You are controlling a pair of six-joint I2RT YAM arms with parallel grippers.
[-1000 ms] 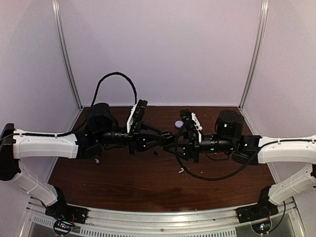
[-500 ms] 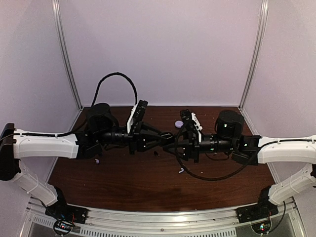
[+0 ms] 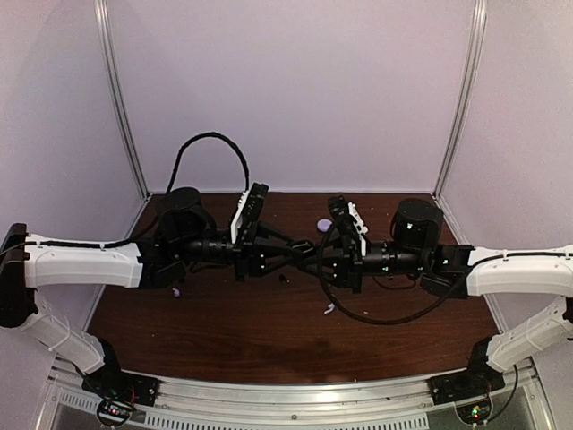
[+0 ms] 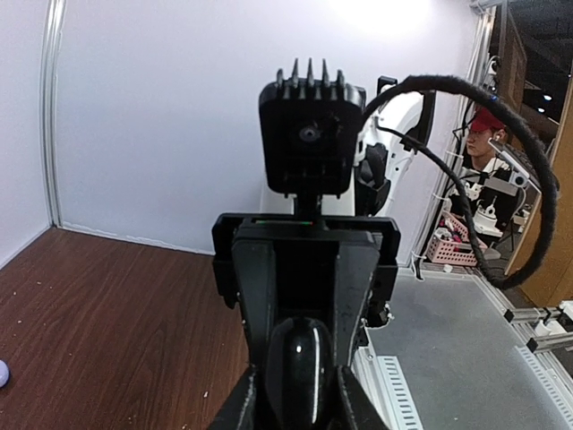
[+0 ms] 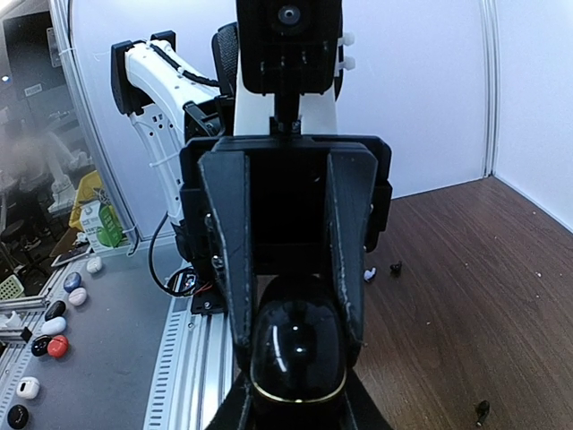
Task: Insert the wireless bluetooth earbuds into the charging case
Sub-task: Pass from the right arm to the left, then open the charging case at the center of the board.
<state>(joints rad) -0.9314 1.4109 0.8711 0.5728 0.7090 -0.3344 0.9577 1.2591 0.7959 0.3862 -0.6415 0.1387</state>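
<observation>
The lavender charging case [image 3: 324, 225] lies shut on the table behind the grippers. One pale earbud [image 3: 329, 309] lies in front of the right arm. A second earbud [image 3: 176, 292] lies under the left arm and also shows in the right wrist view [image 5: 368, 273]. My left gripper [image 3: 303, 252] and right gripper [image 3: 314, 259] meet nose to nose above the table's middle. Both are shut on the same small glossy black oval object, seen in the left wrist view [image 4: 300, 358] and the right wrist view [image 5: 297, 358]. Left gripper [image 4: 298, 396]; right gripper [image 5: 297, 396].
A tiny dark speck [image 3: 284, 279] lies below the grippers, and dark specks show in the right wrist view [image 5: 395, 267]. White walls close the brown table [image 3: 269, 331] on three sides. A metal rail [image 3: 286, 394] runs along the near edge.
The right gripper has closed slightly. The case and the earbuds have not moved.
</observation>
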